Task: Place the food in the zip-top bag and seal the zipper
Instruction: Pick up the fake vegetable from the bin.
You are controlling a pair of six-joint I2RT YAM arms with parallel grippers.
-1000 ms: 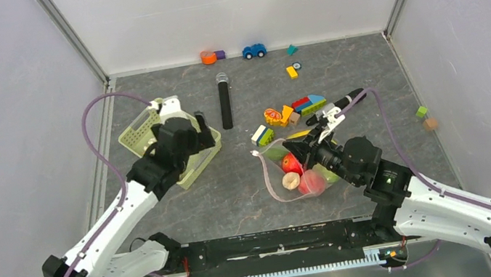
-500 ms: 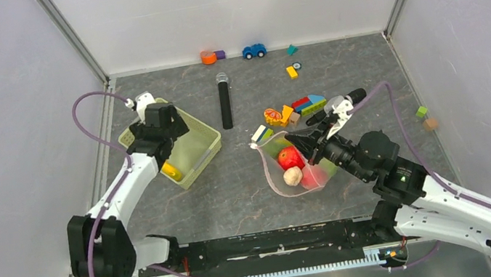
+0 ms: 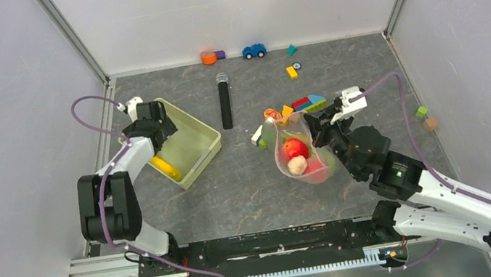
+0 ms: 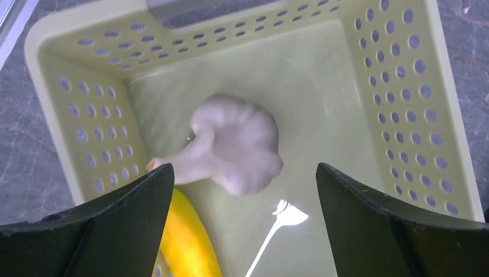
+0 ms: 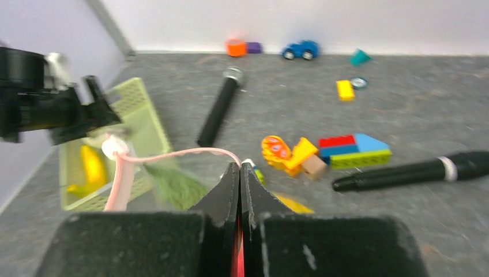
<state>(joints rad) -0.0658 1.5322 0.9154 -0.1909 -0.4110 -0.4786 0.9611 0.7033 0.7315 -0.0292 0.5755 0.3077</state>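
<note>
Our right pincer (image 5: 240,167), clamped on the pink rim (image 5: 179,153) of the clear soft plastic bag (image 3: 285,160), holds it up right of centre so the mouth gapes, while our left pincer (image 4: 243,170), jaws apart, hangs over the pale pinkish drumstick-like toy in the pale green basket (image 4: 398,86), we think to fetch it.

Half-seen things in basket, bag and at the frame edges
In the left wrist view the yellow banana (image 4: 187,239) runs off the bottom edge and partly behind one dark jaw of the left gripper (image 4: 243,171). In the right wrist view the zip-top bag (image 5: 144,179) is blurred. Its contents show only as a green smear (image 5: 176,187) and a red sliver (image 5: 237,266) between the right gripper's (image 5: 240,168) pressed jaws, neither one identifiable. The black stick (image 5: 415,170) is cut by the right edge
</note>
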